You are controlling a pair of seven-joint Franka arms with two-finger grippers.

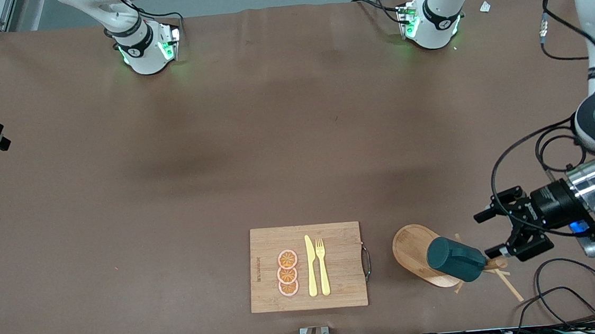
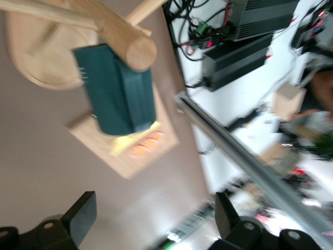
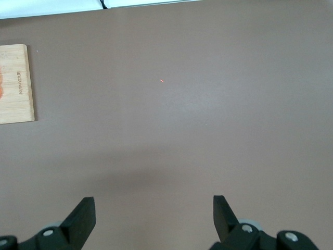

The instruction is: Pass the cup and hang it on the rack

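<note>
The dark teal cup (image 1: 454,258) hangs tilted on the wooden rack (image 1: 410,248), beside its post and above the oval base; its handle is hidden. In the left wrist view the cup (image 2: 117,91) sits against the post (image 2: 122,36). My left gripper (image 1: 488,234) is open and empty, level with the rack's top, apart from the cup on the side toward the left arm's end of the table; it also shows in the left wrist view (image 2: 156,219). My right gripper (image 3: 154,216) is open and empty, high over bare table, and shows at the far left edge of the front view.
A bamboo cutting board (image 1: 337,265) with a yellow knife (image 1: 311,265), a yellow fork (image 1: 322,265) and three orange slices (image 1: 288,273) lies beside the rack, toward the right arm's end. Its edge shows in the right wrist view (image 3: 15,83). Cables (image 1: 567,284) lie near the rack.
</note>
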